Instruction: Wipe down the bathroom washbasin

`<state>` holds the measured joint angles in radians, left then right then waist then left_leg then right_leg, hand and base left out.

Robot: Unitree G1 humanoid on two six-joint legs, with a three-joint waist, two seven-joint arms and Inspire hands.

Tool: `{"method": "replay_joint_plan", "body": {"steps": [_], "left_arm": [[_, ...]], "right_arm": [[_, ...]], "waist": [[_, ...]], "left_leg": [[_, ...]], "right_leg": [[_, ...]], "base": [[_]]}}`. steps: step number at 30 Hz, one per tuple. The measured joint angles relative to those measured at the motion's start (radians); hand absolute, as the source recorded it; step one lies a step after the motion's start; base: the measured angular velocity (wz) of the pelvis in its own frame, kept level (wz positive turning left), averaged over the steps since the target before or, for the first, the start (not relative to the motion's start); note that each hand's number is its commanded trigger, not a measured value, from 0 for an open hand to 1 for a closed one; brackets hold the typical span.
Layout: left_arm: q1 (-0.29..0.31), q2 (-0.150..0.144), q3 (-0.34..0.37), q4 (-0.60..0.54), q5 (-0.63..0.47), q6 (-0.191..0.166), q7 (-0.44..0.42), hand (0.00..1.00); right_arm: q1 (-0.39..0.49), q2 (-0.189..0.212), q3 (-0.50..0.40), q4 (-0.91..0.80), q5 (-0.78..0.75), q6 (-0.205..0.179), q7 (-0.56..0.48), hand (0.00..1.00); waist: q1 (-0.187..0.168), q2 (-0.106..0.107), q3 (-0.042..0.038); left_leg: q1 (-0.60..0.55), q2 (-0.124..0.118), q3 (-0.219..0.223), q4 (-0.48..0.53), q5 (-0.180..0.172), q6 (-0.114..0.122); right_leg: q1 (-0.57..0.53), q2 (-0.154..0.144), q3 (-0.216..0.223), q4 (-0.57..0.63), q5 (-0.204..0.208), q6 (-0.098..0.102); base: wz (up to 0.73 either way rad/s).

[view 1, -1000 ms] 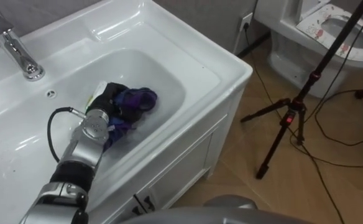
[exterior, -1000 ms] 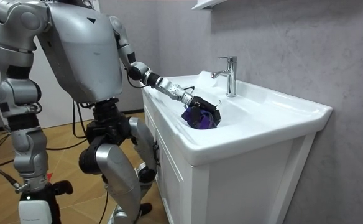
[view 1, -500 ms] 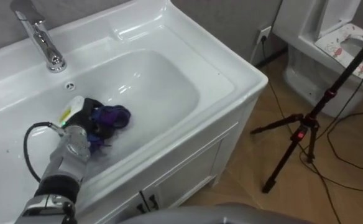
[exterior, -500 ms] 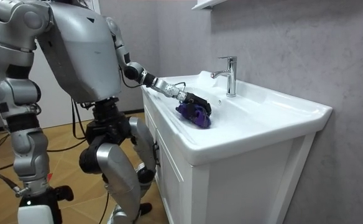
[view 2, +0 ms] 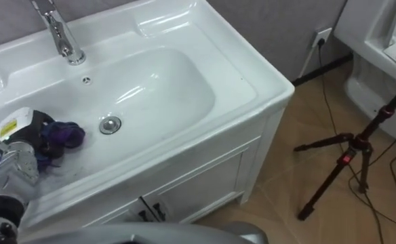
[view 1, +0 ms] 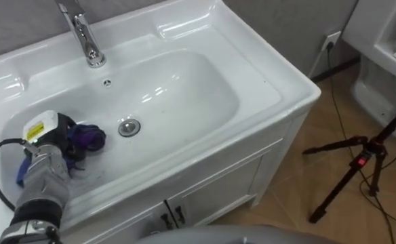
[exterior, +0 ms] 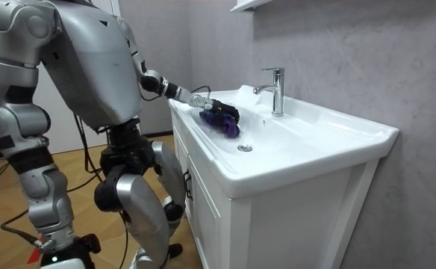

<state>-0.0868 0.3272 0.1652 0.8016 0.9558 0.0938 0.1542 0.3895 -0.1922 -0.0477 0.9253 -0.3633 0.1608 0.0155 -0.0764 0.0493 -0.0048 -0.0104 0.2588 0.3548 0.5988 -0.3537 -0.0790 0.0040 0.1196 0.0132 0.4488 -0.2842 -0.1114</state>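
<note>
The white basin (view 1: 252, 74) has a chrome tap (view 1: 83, 37) at its back and a round drain (view 1: 129, 127) in the bowl. My left hand (view 1: 57, 134) reaches into the bowl's left end and is shut on a bunched purple cloth (view 1: 87, 137), which rests against the bowl's left slope just left of the drain. In the room view the same hand (exterior: 209, 107) and cloth (exterior: 225, 123) sit at the basin end farthest from the camera. I stand at the basin's front, leaning towards it. My right arm hangs at my side with the hand (exterior: 57, 224) low at the room view's left.
Under the basin is a white cabinet (view 1: 205, 196) with two doors. To the right on the wooden floor stand a black tripod (view 1: 361, 159) with trailing cables and a white toilet (view 1: 391, 47). A wall socket (view 1: 332, 38) sits low behind them.
My left hand has dragged the cloth from the bowl's middle to its left end, uncovering the drain. The eye view has shifted too.
</note>
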Motion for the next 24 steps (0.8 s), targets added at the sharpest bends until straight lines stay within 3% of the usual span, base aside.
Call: {"method": "replay_joint_plan", "body": {"steps": [5, 11, 16, 19, 21, 24], "left_arm": [[0.02, 0.005, 0.001, -0.059, 0.097, 0.0, 0.016, 1.0], [0.04, 0.024, 0.001, -0.135, 0.097, 0.001, 0.038, 1.0], [0.045, 0.029, 0.001, -0.192, 0.108, 0.029, 0.055, 1.0], [0.05, 0.046, 0.001, -0.212, 0.107, 0.036, 0.063, 1.0], [0.058, 0.046, 0.001, -0.217, 0.107, 0.042, 0.068, 1.0], [0.067, 0.046, -0.007, -0.231, 0.105, 0.066, 0.069, 1.0]], "right_arm": [[-0.026, -0.006, -0.025, 0.009, -0.001, -0.008, -0.018, 0.0], [-0.039, -0.025, -0.023, 0.049, 0.005, -0.035, -0.019, 0.0], [-0.04, -0.053, -0.025, 0.054, 0.005, -0.042, -0.02, 0.0], [-0.041, -0.053, -0.024, 0.059, 0.006, -0.045, -0.019, 0.0], [-0.044, -0.053, -0.023, 0.071, 0.006, -0.052, -0.019, 0.0], [-0.076, -0.053, -0.017, 0.107, 0.007, -0.057, -0.018, 0.0]], "waist": [[0.001, 0.009, -0.0051], [0.027, 0.013, -0.0035], [0.042, 0.036, 0.0087], [0.045, 0.025, 0.0156], [0.046, 0.029, 0.016], [0.029, 0.019, 0.0169]], "left_leg": [[-0.033, -0.014, -0.028, -0.006, 0.009, 0.001], [-0.047, -0.034, -0.092, -0.012, 0.017, -0.004], [-0.048, -0.049, -0.115, -0.021, 0.022, -0.011], [-0.048, -0.066, -0.12, -0.028, 0.04, -0.005], [-0.047, -0.07, -0.121, -0.03, 0.043, -0.003], [-0.029, -0.085, -0.121, -0.063, 0.049, -0.003]], "right_leg": [[-0.017, -0.015, -0.044, 0.003, -0.009, -0.006], [-0.018, -0.025, -0.085, 0.0, -0.02, -0.016], [-0.015, -0.037, -0.104, 0.007, -0.034, -0.019], [-0.014, -0.054, -0.111, 0.018, -0.047, -0.018], [-0.009, -0.057, -0.111, 0.018, -0.05, -0.019], [-0.002, -0.067, -0.12, 0.017, -0.056, -0.017]], "base": [[0.22], [0.21], [0.15], [0.12], [0.06], [0.11]]}}
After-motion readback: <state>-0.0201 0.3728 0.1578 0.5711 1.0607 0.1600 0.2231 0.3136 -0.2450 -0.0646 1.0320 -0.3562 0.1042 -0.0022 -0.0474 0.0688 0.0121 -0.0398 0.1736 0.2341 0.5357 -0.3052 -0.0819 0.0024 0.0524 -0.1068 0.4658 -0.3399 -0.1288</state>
